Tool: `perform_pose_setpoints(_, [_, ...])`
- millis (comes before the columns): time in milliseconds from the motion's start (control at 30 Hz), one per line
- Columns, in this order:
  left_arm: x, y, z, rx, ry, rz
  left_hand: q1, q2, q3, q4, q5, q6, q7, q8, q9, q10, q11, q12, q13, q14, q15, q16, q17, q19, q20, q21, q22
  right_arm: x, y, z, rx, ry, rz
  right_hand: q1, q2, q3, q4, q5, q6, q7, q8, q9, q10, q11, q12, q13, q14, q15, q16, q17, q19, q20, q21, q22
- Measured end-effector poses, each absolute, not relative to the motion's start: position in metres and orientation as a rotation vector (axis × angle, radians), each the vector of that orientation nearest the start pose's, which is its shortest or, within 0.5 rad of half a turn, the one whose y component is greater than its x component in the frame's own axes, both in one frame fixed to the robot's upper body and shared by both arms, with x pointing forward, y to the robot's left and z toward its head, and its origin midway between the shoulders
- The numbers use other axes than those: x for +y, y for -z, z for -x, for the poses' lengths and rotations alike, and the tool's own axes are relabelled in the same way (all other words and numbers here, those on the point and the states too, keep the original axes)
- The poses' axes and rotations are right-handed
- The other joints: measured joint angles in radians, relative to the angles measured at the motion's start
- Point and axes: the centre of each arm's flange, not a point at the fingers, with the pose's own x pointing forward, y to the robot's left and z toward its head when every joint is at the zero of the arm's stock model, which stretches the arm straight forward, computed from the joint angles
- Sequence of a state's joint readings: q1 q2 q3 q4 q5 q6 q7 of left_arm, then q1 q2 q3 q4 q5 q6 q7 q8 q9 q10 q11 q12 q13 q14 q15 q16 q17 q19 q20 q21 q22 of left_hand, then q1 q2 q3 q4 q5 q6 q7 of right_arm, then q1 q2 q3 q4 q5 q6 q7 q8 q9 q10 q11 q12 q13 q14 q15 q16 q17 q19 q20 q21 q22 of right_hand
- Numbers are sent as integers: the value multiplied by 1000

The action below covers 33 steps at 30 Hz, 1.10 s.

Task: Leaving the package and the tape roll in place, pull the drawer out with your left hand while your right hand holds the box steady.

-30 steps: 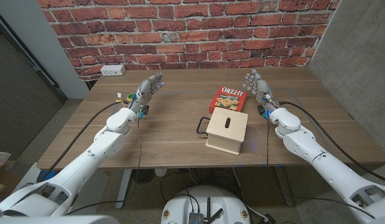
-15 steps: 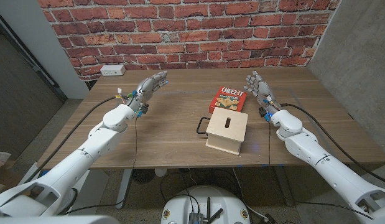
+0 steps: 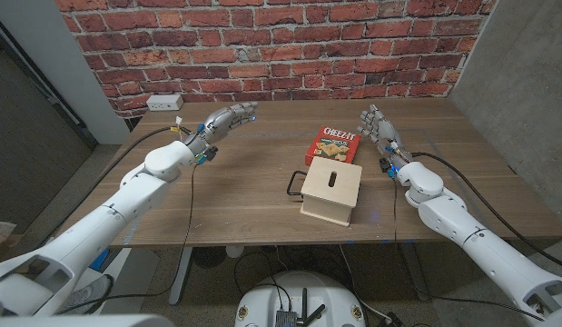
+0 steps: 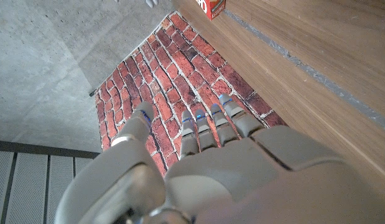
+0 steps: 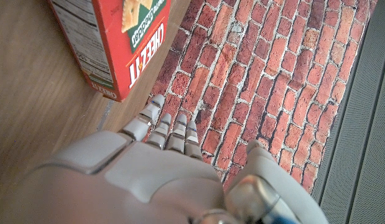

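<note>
A pale wooden box (image 3: 331,192) with a slot in its top stands near the table's front middle. The drawer's black handle (image 3: 291,183) sticks out of the side facing my left arm. Just behind the box lies the red Cheez-It package (image 3: 333,145), which is also visible from my wrists (image 4: 211,6) (image 5: 119,42). My left hand (image 3: 222,124) hovers over the far left of the table, open, fingers stretched toward the middle, well away from the handle. My right hand (image 3: 379,131) is open, fingers up, to the right of the package and behind the box, touching neither.
A white power strip (image 3: 163,103) lies at the table's far left by the brick wall (image 3: 290,50). Cables run along both arms. Bare wood (image 3: 235,195) lies between my left arm and the box.
My left hand has swung toward the table's middle and further back, its fingers now pointing sideways. My right hand has hardly moved. The box and the package stay put.
</note>
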<state>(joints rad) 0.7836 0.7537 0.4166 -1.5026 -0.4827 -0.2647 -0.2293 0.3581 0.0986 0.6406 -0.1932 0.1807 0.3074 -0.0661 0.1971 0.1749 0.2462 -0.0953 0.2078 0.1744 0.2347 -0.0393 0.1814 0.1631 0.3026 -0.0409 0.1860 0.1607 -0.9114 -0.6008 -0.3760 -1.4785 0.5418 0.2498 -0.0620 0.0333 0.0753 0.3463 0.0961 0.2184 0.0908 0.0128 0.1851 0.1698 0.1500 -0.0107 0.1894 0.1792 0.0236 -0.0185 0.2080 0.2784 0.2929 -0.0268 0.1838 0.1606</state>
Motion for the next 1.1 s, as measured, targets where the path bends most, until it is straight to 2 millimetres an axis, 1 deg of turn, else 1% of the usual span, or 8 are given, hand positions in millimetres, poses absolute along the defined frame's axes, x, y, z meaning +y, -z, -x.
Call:
perform_pose_setpoints(133, [279,-57,-601,-706,465,-489,28,-8,8,-3,0,25,-14,0,0,18,-14,0,0,23,-2,0,0,11,0,0,0,-283,18,-622,-627,-187,114,0,0,0,0,0,0,0,0,0,0,0,0,0,0,0,0,0,0,0,0,0])
perform_pose_setpoints(433, [275,-76,-593,-715,523,-598,52,-21,8,-3,0,41,-20,8,0,24,-19,0,0,34,-2,0,0,11,0,0,0,-283,18,-619,-630,-177,122,0,0,0,0,0,0,0,0,0,0,0,0,0,0,0,0,0,4,-4,0,0])
perform_pose_setpoints(467, [276,-78,-592,-718,523,-605,61,-15,8,-3,0,41,-20,8,0,24,-19,0,0,34,-2,0,0,11,0,0,0,-283,18,-619,-630,-176,123,0,0,0,0,0,0,0,0,0,0,0,0,0,0,0,0,0,4,-4,0,0])
perform_pose_setpoints(500, [273,-76,-591,-701,554,-638,68,-20,8,-3,0,44,-24,8,0,24,-19,0,0,34,-2,0,0,11,0,0,0,-283,18,-619,-631,-175,124,0,0,0,0,0,0,0,0,0,0,0,0,0,0,0,0,0,4,-4,0,0])
perform_pose_setpoints(600, [273,-81,-589,-701,564,-663,101,-22,14,-3,0,40,-52,6,0,26,-22,-5,0,34,-2,-4,0,11,0,0,0,-283,19,-618,-632,-172,127,0,0,0,0,0,0,0,0,0,0,0,0,0,0,0,0,-3,4,-4,0,0])
perform_pose_setpoints(800, [270,-88,-585,-688,608,-739,133,-24,18,-7,0,35,-68,0,0,18,-36,-12,0,33,-2,-5,0,11,0,-7,0,-280,19,-618,-634,-168,134,0,0,4,-4,0,0,0,0,0,0,0,0,0,0,0,0,-5,4,-4,0,0])
perform_pose_setpoints(900, [269,-91,-583,-677,636,-787,168,-27,25,-6,0,26,-77,-5,0,14,-40,-16,0,22,-1,-5,0,3,0,-8,0,-278,19,-618,-636,-166,137,0,0,4,-4,0,0,0,0,0,0,0,0,0,0,0,0,-5,4,-4,0,0])
perform_pose_setpoints(1100, [266,-98,-580,-662,683,-891,209,-36,26,-7,0,18,-95,-7,0,13,-41,-16,0,17,-4,-5,0,-8,0,-8,0,-275,19,-616,-644,-150,139,0,0,4,-4,0,0,0,0,0,0,0,0,0,5,-5,0,-5,4,-4,0,0])
